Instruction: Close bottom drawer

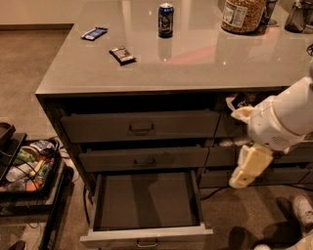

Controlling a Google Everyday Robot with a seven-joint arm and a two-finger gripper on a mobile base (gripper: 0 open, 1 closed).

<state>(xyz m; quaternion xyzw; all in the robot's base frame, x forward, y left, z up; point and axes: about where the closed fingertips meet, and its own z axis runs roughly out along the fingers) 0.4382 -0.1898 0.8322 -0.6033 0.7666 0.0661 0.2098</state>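
Observation:
The bottom drawer (146, 201) is pulled far out of the dark-grey cabinet. Its inside is plain, dark and empty, and its small pull handle (146, 242) sits at the lower edge of the view. Above it are two taller wide fronts, the middle one (144, 159) and the top one (139, 126), both slightly ajar. My gripper (248, 167), cream-coloured on a white arm (281, 121), hangs to the right of the open drawer. It is level with the middle front, in front of the neighbouring stack, and touches nothing.
The countertop (195, 53) holds a can (166, 20), two snack bars (122, 54) (94, 33) and a jar (243, 13). A low rack with bottles and packets (29, 166) stands on the floor at left. A shoe (303, 212) is at lower right.

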